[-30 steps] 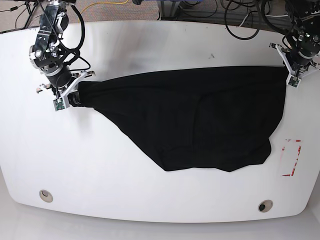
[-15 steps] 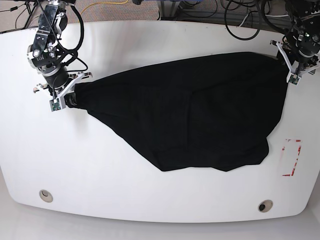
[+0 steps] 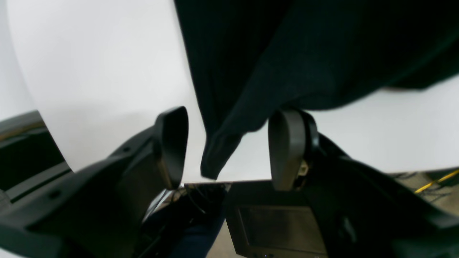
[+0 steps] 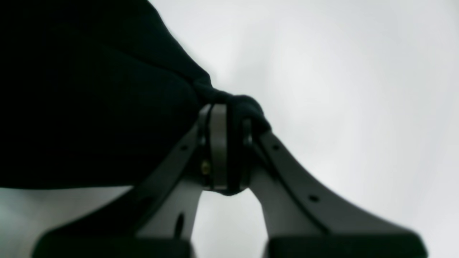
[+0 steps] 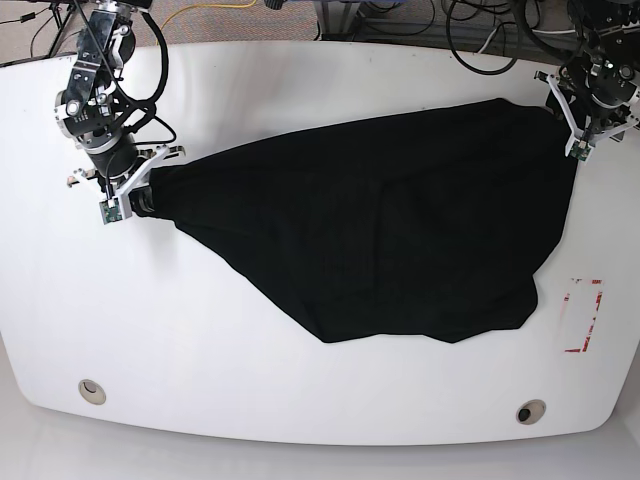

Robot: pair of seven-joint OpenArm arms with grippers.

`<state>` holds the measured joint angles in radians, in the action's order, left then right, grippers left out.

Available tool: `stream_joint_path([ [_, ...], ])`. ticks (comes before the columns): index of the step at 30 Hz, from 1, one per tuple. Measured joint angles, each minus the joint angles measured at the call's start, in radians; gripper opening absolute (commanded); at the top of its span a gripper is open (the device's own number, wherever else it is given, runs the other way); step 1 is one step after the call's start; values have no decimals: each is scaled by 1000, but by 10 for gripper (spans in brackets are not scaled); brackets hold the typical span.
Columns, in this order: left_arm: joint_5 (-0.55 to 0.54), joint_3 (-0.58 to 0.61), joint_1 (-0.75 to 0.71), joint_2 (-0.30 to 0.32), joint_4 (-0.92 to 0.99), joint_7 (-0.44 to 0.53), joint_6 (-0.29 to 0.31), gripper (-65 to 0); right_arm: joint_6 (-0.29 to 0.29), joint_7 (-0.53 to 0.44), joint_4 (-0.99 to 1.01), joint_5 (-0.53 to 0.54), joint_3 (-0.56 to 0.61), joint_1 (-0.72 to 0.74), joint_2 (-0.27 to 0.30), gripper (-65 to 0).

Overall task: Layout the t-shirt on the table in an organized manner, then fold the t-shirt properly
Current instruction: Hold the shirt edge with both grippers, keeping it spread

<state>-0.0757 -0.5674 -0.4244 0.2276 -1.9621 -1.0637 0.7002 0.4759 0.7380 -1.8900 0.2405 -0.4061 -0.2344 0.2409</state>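
Support surface: white glossy table [image 5: 200, 330], curved edges. T-shirt [image 5: 400, 240], black, lies directly on it, spread approx. center to 2 o'clock, narrowing to a bunched end at 9–10 o'clock. Red tape rectangle [image 5: 583, 316] at 4 o'clock, just beside shirt hem, not touching. Grommet holes: 1 at 7 o'clock [image 5: 92, 391], 1 at 5 o'clock [image 5: 530, 411].
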Motion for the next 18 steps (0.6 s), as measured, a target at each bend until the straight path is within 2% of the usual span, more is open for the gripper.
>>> stream_joint_path([
  [18,-4,0,-34,-2,0,5,0,-312,0,0,0,1,-1,-1,0,-650],
])
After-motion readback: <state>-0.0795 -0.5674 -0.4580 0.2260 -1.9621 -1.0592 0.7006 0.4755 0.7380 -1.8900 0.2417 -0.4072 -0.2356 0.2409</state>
